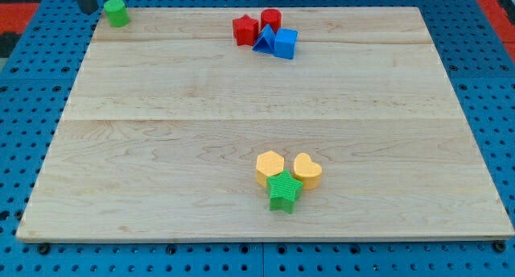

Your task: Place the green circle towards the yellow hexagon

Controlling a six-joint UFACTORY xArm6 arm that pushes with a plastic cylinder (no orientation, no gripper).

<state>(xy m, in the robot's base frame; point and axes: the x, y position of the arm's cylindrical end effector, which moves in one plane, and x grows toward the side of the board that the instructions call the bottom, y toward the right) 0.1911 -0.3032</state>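
The green circle (pixel 117 13) stands at the top left corner of the wooden board (pixel 241 108). My tip (pixel 87 9) is just left of it, off the board's corner, a small gap apart. The yellow hexagon (pixel 270 167) sits low in the middle of the board, far from the green circle, down and to the view's right. It has a yellow heart (pixel 307 171) a small gap away on its right and touches a green star (pixel 283 192) below it.
A cluster sits at the top middle: a red star-like block (pixel 245 30), a red block (pixel 270 21), a blue triangle (pixel 264 39) and a blue block (pixel 286 43). Blue pegboard (pixel 24 148) surrounds the board.
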